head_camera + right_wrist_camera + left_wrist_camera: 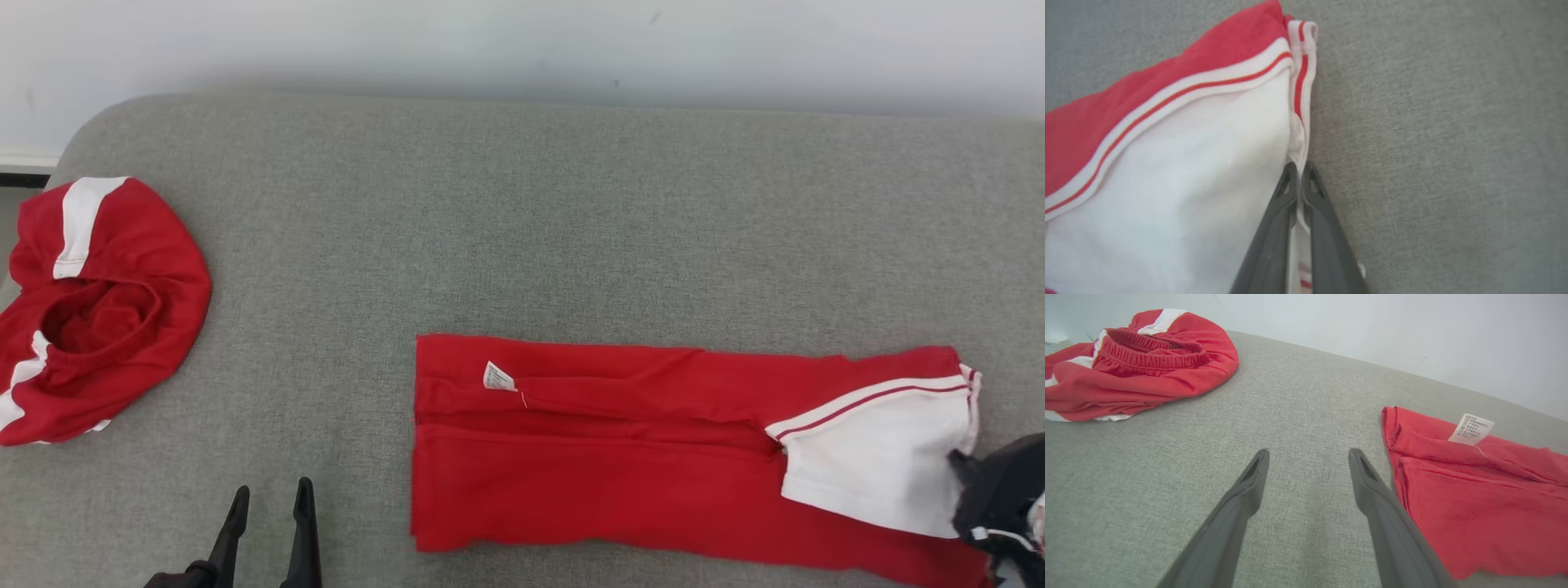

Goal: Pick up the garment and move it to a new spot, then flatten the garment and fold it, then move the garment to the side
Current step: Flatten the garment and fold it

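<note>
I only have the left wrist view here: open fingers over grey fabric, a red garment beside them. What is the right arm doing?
Observer: The right gripper is shut on the white trimmed edge of the garment.
Operator: Which end is that?
Observer: The end opposite the label, where a white panel with red-striped trim shows.
Operator: Is it laid out?
Observer: Head view shows it as one long flat strip on the grey surface.
</note>
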Controlling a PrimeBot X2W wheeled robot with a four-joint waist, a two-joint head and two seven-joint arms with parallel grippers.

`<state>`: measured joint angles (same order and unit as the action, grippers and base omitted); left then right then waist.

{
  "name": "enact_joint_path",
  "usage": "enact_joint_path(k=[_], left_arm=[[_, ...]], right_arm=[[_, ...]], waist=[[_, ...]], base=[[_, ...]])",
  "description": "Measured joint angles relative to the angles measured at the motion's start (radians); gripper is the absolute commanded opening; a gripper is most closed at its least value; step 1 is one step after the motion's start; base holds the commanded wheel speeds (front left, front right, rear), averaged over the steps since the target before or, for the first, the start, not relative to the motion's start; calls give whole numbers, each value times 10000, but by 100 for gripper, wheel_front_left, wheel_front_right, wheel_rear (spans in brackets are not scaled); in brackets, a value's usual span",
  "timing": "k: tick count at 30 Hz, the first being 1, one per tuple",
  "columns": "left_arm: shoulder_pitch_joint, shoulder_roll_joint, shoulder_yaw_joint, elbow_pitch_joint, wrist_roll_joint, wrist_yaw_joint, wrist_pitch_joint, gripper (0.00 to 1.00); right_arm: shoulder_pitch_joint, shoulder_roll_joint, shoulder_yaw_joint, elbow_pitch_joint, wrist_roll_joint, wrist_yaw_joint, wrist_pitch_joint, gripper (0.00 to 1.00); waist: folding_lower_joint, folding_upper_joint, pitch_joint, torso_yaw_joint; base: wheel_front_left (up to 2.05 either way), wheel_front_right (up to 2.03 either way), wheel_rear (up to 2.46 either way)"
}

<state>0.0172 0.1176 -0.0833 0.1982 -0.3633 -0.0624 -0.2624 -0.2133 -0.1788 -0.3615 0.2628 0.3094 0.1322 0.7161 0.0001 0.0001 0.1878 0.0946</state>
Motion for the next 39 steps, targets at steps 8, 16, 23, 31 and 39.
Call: enact_joint_path(k=[8, 16, 23, 31, 39], left_arm=[[72, -107, -75, -38, 38, -77, 0, 100], [182, -198, -111, 21, 75, -92, 0, 100], [181, -249, -96, 73, 102, -127, 0, 100], [177, -332, -96, 180, 115, -157, 0, 100], [164, -422, -111, 265, 115, -182, -2, 100]], right_arm=[[50, -203, -1747, -591, -922, -2, -420, 0], [442, -226, -2391, -1404, -1457, -2, -305, 0], [759, 35, -1099, -2370, -1133, -4, 309, 0], [903, 102, 1628, -3239, -451, -4, 1104, 0], [462, 17, 4142, -2895, 113, -2, 1239, 0]], waist=[[0, 1, -267, -184], [-1, 0, -514, -334], [-1, 0, -637, -283], [-1, 0, -760, -94], [0, 0, -846, 155]], base=[[0, 0, 0], [0, 0, 0], [0, 0, 0], [0, 0, 0], [0, 0, 0]])
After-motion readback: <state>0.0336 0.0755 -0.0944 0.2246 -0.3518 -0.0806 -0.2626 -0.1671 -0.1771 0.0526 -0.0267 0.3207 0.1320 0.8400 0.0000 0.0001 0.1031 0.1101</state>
